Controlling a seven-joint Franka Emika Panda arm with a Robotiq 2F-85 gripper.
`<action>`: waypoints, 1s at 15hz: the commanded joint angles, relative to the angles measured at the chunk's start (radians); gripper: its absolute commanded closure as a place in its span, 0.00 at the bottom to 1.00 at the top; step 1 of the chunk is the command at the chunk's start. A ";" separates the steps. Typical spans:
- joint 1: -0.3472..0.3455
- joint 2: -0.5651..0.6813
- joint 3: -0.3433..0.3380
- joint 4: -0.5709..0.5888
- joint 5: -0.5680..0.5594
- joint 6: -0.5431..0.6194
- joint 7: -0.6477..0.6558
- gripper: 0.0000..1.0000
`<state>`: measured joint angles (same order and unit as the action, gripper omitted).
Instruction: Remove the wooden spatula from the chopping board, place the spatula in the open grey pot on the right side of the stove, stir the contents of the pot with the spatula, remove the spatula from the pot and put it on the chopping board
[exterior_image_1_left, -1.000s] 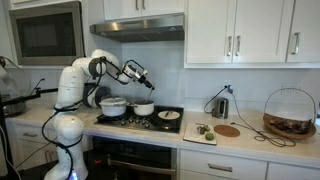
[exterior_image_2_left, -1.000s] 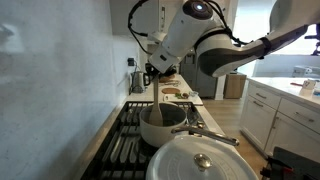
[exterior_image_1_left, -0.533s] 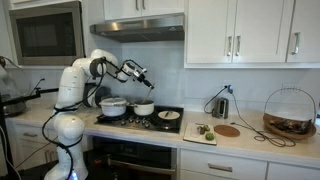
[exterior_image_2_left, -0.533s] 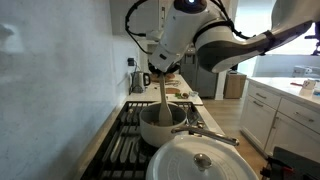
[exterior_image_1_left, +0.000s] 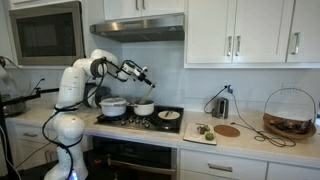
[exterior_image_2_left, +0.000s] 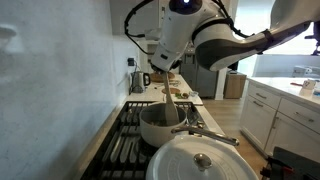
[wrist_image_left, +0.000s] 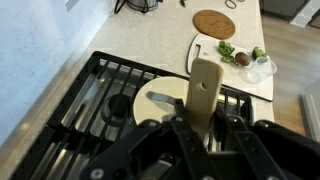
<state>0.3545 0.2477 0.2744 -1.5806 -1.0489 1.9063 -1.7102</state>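
White-cabinet kitchen, black gas stove (wrist_image_left: 85, 95) set into a pale counter, so a pretty ordinary setup. Right now the gripper (wrist_image_left: 203, 126) is clamped on the handle end of the wooden spatula (wrist_image_left: 205, 85), with the narrow edges between the fingers and the blade pointing away from the wrist.

In an exterior view the grey pot (exterior_image_1_left: 144, 109) sits at roughly 6 o'clock from the gripper, and the bigger silvery pot (exterior_image_1_left: 113, 106) is at the grey one's 9 o'clock. In an exterior view the spatula (exterior_image_2_left: 169, 100) hangs down at the pot's mouth, blade tip below the rim. I can't tell if it's touching anything inside. The chopping board (wrist_image_left: 246, 84) is off the stove, about 2 o'clock from the blade in the wrist view, with some veg on it.

Handling-wise, my guess is it's light, stiff, dry wood, so it's not slippery and won't flex. The catch is leverage. A pinch that far up a long flat handle lets the blade swing or twist once it drags through food. Squeezing on the narrow edges, like it is now, looks right to me. The pot looks small and probably light, so a hard stir could scoot it on the grate. I'd go gentle.
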 joint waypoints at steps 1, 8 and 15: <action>0.001 0.008 -0.002 0.015 -0.065 0.005 -0.011 0.93; 0.004 0.025 0.001 0.013 -0.170 -0.015 -0.023 0.93; 0.008 0.045 0.015 0.030 -0.113 -0.021 -0.041 0.93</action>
<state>0.3571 0.2807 0.2789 -1.5810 -1.1894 1.9068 -1.7227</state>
